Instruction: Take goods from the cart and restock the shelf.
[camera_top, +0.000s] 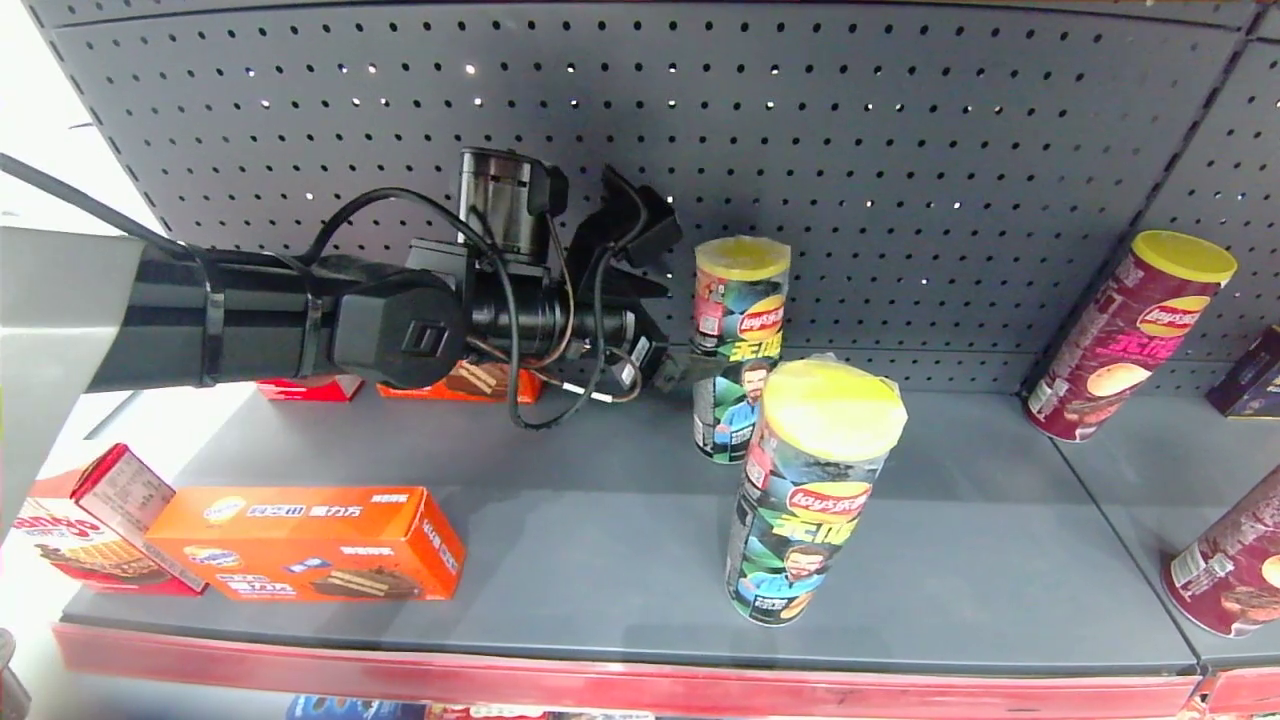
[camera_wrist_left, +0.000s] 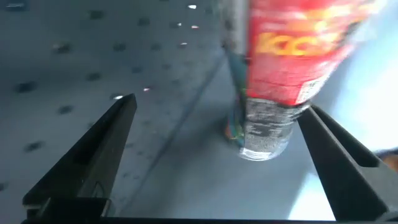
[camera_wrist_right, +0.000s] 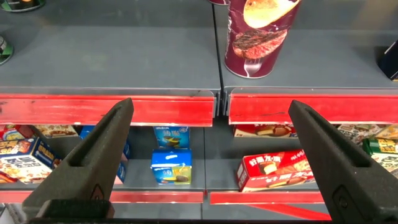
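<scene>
Shelf: a grey shelf (camera_top: 600, 520) with a red front edge and a perforated back panel (camera_top: 900, 150) behind it.
Left side: an orange box (camera_top: 310, 545) lies flat near the front edge, and a red box (camera_top: 90, 530) leans just beside it at the shelf end. Two more flat boxes (camera_top: 480, 380) sit at the back, partly hidden by the left arm.
Right side: a maroon can (camera_top: 1130, 335) stands near the back panel, well apart from the green cans. A second maroon can (camera_top: 1230, 570) stands at the front on the next shelf section.
In the way: the front chip can (camera_top: 810, 490), with a yellow lid, stands upright just ahead of the rear one and to its right. It is near the gripper's reach but not between the fingers.
Task's thing: the rear chip can (camera_top: 740, 350) stands upright on the shelf, close to the back panel.
Left gripper: the left gripper (camera_wrist_left: 219, 106) is spread wide at the rear chip can's mid-height, reaching in from the left. In the wrist view the can sits between the fingers, close against one finger (camera_wrist_left: 336, 155) and well clear of the other. I cannot tell whether that finger touches it.
Right gripper: the right gripper (camera_wrist_right: 210, 106) is spread wide with nothing in it, facing the shelf's red edge below a maroon can. A lower shelf there holds a blue box (camera_wrist_right: 171, 165) and a red carton (camera_wrist_right: 273, 171).
</scene>
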